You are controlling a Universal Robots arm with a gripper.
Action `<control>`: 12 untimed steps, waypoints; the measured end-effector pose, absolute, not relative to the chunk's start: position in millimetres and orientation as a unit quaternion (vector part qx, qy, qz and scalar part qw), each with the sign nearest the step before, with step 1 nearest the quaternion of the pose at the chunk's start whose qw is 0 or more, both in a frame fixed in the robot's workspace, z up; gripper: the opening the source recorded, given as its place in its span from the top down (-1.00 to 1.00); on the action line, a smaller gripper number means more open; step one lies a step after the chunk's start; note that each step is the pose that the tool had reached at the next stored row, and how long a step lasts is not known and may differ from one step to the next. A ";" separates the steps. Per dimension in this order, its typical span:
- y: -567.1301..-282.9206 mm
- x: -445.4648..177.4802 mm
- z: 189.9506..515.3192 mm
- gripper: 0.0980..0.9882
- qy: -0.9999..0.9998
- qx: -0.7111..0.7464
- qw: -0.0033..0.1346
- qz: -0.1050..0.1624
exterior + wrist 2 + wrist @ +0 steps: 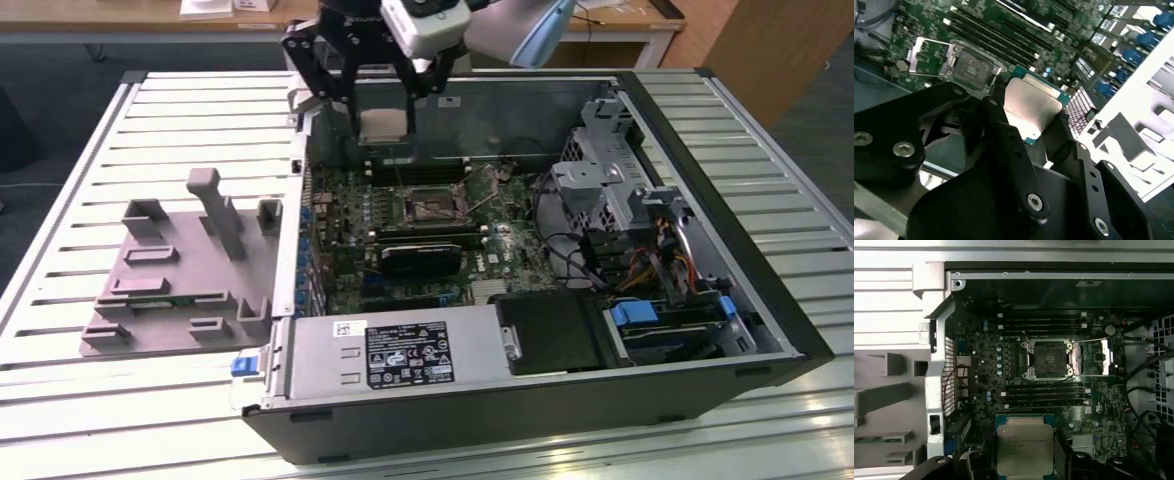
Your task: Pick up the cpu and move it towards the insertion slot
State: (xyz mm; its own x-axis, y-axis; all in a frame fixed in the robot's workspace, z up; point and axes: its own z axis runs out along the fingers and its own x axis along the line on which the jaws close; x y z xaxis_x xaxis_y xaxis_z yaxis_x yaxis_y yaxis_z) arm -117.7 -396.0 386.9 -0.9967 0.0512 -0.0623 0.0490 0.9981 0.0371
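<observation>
Pickup done. Pincer (384,100) clamped on cpu (384,124), held in air above open case (694,300), clear of board. Slot (1048,359) open, bare, well apart from cpu in first wrist view. Approach unfinished.

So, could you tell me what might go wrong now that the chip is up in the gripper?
The gripper holds the cpu by its edges, so it could slip and drop onto the motherboard. The insertion slot sits between memory slots, with its metal frame flipped open beside it, which the gripper might clip.
</observation>
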 end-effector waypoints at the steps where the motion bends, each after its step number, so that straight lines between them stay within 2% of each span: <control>1: -396.0 -113.2 386.9 0.00 0.999 0.025 0.032 0.018; 12: -396.0 -66.2 386.6 0.00 0.999 0.025 0.031 0.018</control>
